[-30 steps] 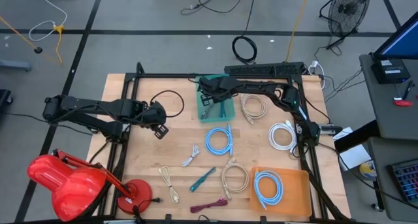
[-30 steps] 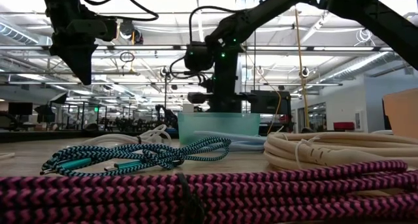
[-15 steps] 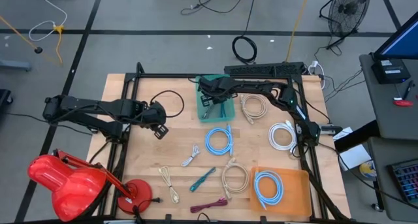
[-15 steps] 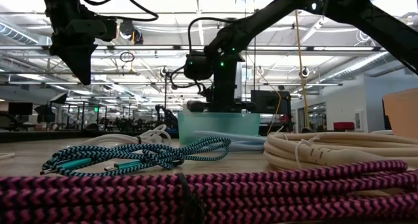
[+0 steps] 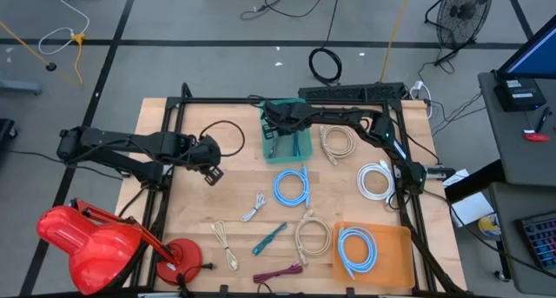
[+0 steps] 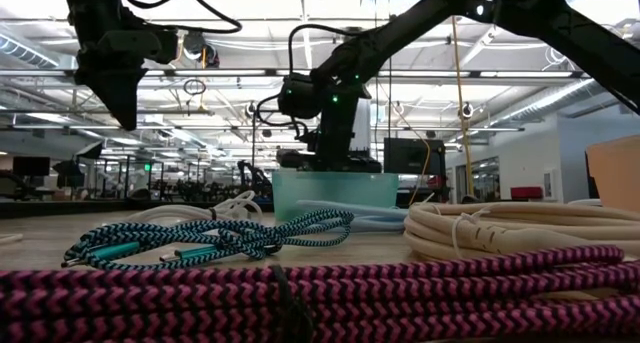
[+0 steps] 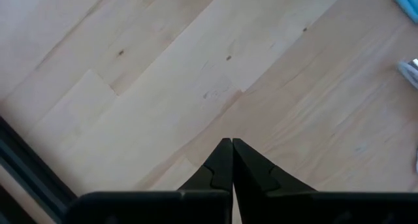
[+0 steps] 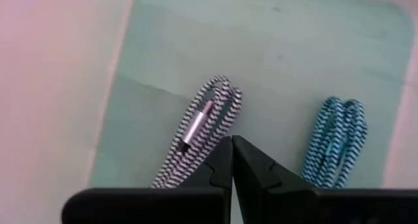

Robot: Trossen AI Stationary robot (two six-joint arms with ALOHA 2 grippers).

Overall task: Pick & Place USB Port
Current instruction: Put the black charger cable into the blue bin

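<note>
Nearest the low camera lay a pink braided cable (image 6: 300,283) across the table (image 5: 187,215), with a teal braided cable (image 6: 215,238) and a coil of cream cable (image 6: 500,228) just behind it. Farther back stood the green bin (image 6: 335,195), at the table's far edge in the high view. The right gripper (image 8: 232,145) hung over that bin, fingers pressed together and holding nothing; below it in the bin lay a black-and-white braided USB cable (image 8: 199,136) and beside it a teal-and-black one (image 8: 333,145). The left gripper (image 7: 232,149) waited well apart over bare wood at the table's left, also closed and empty, near a black cable loop (image 5: 228,137)
</note>
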